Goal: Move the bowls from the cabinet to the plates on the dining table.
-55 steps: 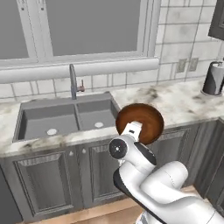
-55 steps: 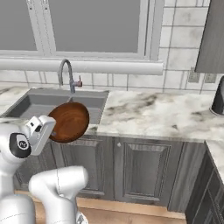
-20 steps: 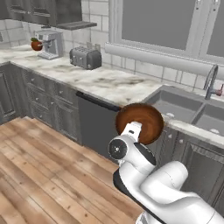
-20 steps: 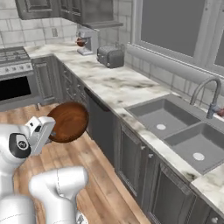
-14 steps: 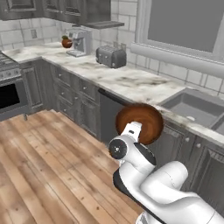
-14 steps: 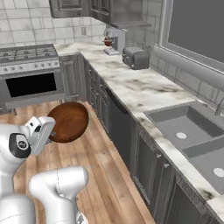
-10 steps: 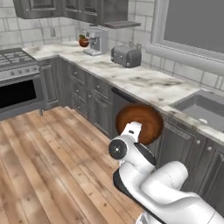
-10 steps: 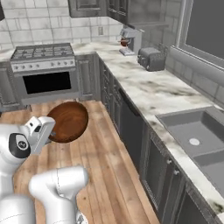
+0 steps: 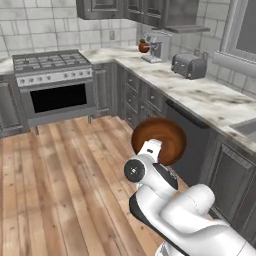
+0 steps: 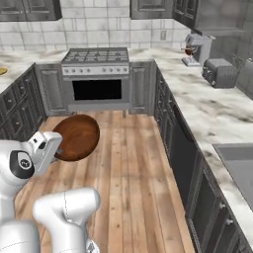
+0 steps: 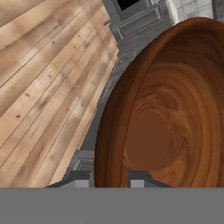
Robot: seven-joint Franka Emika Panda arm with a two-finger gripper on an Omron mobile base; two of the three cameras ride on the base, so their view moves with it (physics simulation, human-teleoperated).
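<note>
The gripper [image 11: 112,177] is clamping the rim of the round dark reddish-brown wooden bowl [image 9: 159,141], carrying it tilted on edge above the plank floor [image 9: 60,170], well short of the steel oven [image 10: 97,79].

You have one brown bowl [image 9: 159,140] in front of you, also seen in the right base view [image 10: 75,137] and close up in the hand view [image 11: 166,105]. There is one stove [image 9: 54,81], with one dark oven window in its front. On the marble counter [image 9: 210,97] you can count one toaster [image 9: 188,65] and one coffee machine [image 9: 155,46], with one small reddish round thing [image 9: 143,47] at it. One sink [image 10: 239,168] shows at the right edge, and one yellow thing [image 10: 2,71] at the far left edge.
</note>
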